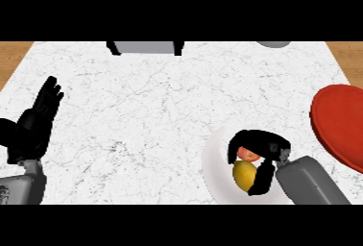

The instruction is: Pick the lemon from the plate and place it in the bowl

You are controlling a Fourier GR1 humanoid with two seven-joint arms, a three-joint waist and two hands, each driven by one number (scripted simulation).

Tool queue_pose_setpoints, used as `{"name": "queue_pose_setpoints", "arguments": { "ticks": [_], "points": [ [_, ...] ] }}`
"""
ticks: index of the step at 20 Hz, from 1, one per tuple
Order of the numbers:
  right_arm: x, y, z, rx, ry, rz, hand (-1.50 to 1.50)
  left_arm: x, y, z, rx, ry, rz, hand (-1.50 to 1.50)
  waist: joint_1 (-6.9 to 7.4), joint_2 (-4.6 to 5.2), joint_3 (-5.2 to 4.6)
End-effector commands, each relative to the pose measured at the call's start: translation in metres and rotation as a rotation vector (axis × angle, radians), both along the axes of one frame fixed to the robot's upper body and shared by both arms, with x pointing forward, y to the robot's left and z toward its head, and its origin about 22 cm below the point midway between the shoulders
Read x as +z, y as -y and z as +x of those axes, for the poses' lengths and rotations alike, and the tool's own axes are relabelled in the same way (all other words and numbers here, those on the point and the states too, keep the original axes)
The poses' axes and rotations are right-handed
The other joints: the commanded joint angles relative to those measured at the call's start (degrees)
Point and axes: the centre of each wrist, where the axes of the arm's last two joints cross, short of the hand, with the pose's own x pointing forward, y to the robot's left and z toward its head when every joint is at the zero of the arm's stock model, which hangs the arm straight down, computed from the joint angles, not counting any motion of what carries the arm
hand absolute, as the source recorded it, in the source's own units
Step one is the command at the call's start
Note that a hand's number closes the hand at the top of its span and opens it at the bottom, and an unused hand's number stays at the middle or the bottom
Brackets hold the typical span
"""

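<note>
The yellow lemon (pixel 243 175) lies inside a white round dish (pixel 215 166) at the lower right of the counter. My right hand (pixel 264 146) is over this dish. Its fingers curl above the lemon and its thumb runs down the lemon's right side. An orange-pink patch (pixel 248 153) shows under the curled fingers, and I cannot tell what it is. A red round dish (pixel 340 125) sits at the right edge, partly cut off, with nothing visible on it. My left hand (pixel 34 126) rests open at the left edge, fingers up.
A grey object with black legs (pixel 145 47) stands at the counter's far edge. A grey round thing (pixel 273 43) peeks in at the top right. Wood (pixel 14 55) shows beyond the marble top (pixel 142 125) at both far corners.
</note>
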Motion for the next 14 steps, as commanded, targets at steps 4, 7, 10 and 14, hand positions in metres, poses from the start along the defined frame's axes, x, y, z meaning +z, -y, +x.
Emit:
{"name": "queue_pose_setpoints", "arguments": {
  "ticks": [4,7,10,14],
  "points": [
    [-0.019,-0.032,-0.012,0.039,-0.072,0.056,1.50,-0.015,0.018,0.001,-0.017,0.002,-0.002,0.00,-0.22,0.87,0.70],
    [-0.032,-0.019,-0.012,0.016,-0.053,0.065,1.50,0.010,-0.002,0.016,0.004,0.002,0.006,0.00,-0.24,0.91,0.72],
    [-0.041,0.010,-0.033,-0.034,0.114,-0.003,1.50,0.009,-0.018,-0.002,0.027,-0.007,0.014,0.00,-0.36,0.79,0.74],
    [-0.016,0.055,-0.063,-0.071,0.360,-0.149,1.50,-0.005,-0.011,-0.018,0.039,-0.005,0.015,0.00,-1.72,0.28,0.72]
  ]
}}
